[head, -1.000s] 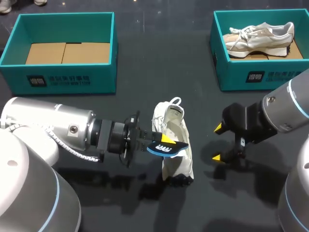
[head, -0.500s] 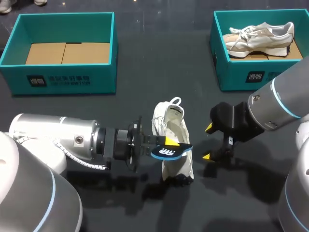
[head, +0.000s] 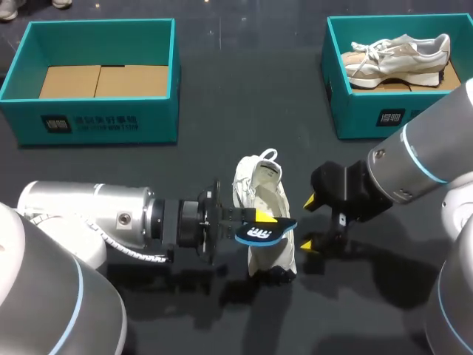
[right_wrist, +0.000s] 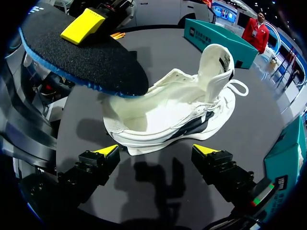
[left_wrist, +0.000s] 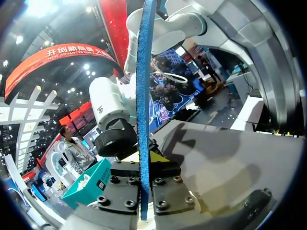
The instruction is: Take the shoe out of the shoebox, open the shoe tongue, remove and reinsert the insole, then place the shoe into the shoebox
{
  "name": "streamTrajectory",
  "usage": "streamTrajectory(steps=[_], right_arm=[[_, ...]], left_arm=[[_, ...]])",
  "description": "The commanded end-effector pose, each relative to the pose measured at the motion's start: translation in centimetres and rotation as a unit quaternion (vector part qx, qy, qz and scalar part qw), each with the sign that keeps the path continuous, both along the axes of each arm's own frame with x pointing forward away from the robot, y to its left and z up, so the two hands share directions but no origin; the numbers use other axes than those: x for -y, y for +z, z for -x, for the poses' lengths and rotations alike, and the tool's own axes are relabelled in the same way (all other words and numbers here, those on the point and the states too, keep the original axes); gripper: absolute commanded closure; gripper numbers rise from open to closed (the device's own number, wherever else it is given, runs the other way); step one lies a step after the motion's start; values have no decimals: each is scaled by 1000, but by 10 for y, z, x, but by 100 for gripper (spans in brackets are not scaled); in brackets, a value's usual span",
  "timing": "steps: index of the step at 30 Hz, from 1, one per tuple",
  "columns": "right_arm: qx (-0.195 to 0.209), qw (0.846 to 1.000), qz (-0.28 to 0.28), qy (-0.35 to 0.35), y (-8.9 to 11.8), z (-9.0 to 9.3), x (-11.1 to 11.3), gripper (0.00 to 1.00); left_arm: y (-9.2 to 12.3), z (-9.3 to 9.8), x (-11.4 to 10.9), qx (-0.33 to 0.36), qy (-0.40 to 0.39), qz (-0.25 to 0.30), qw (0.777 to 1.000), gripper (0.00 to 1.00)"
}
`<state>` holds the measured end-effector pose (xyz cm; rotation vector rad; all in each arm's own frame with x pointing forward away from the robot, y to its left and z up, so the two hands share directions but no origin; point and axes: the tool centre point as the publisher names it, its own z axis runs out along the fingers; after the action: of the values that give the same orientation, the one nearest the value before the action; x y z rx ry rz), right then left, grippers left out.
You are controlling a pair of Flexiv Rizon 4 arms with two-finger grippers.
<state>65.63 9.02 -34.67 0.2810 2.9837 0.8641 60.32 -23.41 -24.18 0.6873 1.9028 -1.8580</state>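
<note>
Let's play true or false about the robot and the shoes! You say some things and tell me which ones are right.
1. The left end effector is shut on the blue-edged black insole. True.
2. The white sneaker sits inside a box. False: it stands on the dark table, between the two boxes.
3. The right end effector is open and holds nothing. True.
4. Both boxes are empty. False: the right teal shoebox holds a beige sneaker; the left teal shoebox shows only its cardboard floor.
</note>
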Motion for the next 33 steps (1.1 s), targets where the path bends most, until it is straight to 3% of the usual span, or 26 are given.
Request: streamTrajectory(steps=[1,23,33], right_arm=[[-1,1000,2,-1,-2,1,-5,0],[-4,1000,7,0,-2,2,-11,0],[-4,1000,7,0,-2,2,-11,0]], left_arm=[[-1,2,1,5,6,-2,1000,100],[-6,5,7,-10,5,3,1000,100],[-10,-6,11,-28,20,25,999,100]])
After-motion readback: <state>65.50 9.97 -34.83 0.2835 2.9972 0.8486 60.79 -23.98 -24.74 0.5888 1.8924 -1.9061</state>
